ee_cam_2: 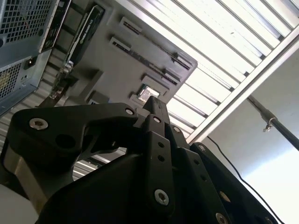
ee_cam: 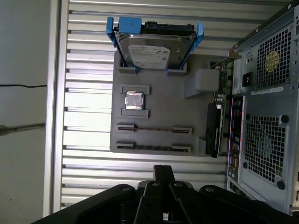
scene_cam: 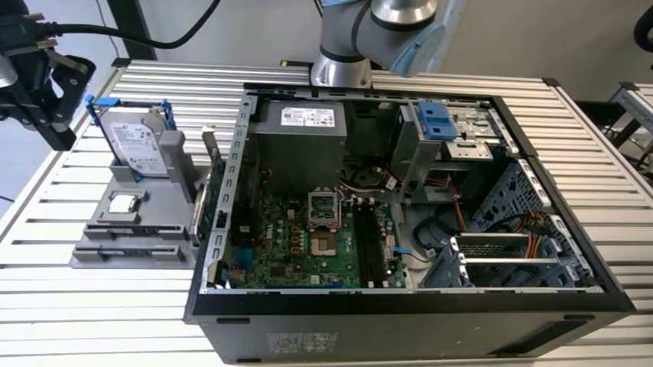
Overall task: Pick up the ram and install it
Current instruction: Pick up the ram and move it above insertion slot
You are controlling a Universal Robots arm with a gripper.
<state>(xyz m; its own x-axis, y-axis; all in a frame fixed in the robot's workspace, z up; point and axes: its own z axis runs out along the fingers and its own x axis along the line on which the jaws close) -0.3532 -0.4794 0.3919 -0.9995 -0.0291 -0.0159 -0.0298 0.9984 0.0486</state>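
Both fingers of the gripper [ee_cam: 163, 171] are drawn together with nothing between them, showing in both wrist views as one black metal tip ahead of bolted linkage arms. It hangs over the table [ee_cam: 88, 60], near one edge of the grey holder [ee_cam: 159, 109] and apart from it. The ram [ee_cam: 154, 129] stands on edge in one of the holder's two long slots. It reads as a thin dark line between two grey end blocks, so its face and chips cannot be made out. By the look of it the pick-up has not begun. The ram is untouched, and in the exterior view the long black memory sockets [scene_cam: 372, 241] on the green motherboard [scene_cam: 290, 245] look empty inside the open computer case [scene_cam: 408, 304], so the whole task is left to do. The holder looks like matte moulded plastic. It also carries a boxy silver hard drive [ee_cam: 150, 51] in blue brackets and a small square shiny chip [ee_cam: 134, 99]. The table is ribbed aluminium slats.
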